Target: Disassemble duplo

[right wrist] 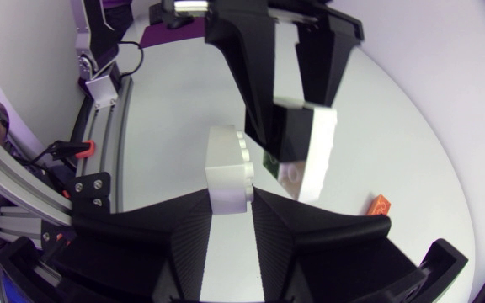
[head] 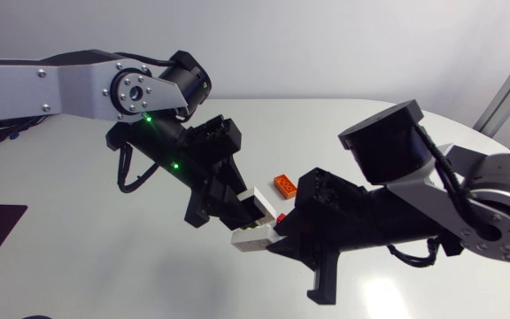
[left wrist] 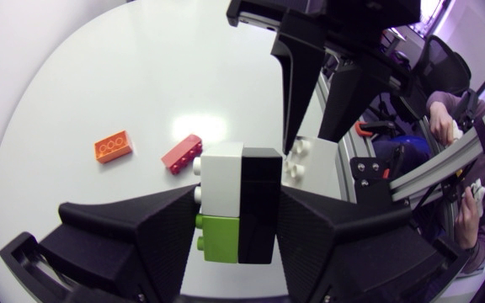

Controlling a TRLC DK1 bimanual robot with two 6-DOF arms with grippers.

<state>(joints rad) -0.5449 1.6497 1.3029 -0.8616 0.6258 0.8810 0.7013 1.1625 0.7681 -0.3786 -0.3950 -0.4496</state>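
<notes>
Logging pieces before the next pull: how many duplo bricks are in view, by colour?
White: 2, stacked white brick in the left claw, single white brick in the right claw
Black: 1, black brick
Green: 1, green brick
Orange: 1, orange brick
Red: 1, red brick
Total: 6

Duplo stack (left wrist: pixel 238 206), white brick (right wrist: pixel 226 168) aloft; red brick (left wrist: pixel 182 154), orange brick (left wrist: pixel 113 146) loose.

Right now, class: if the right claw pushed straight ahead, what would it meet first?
Probably the brick stack in the left claw, just beyond the white brick the right claw holds; depth unclear.
</notes>
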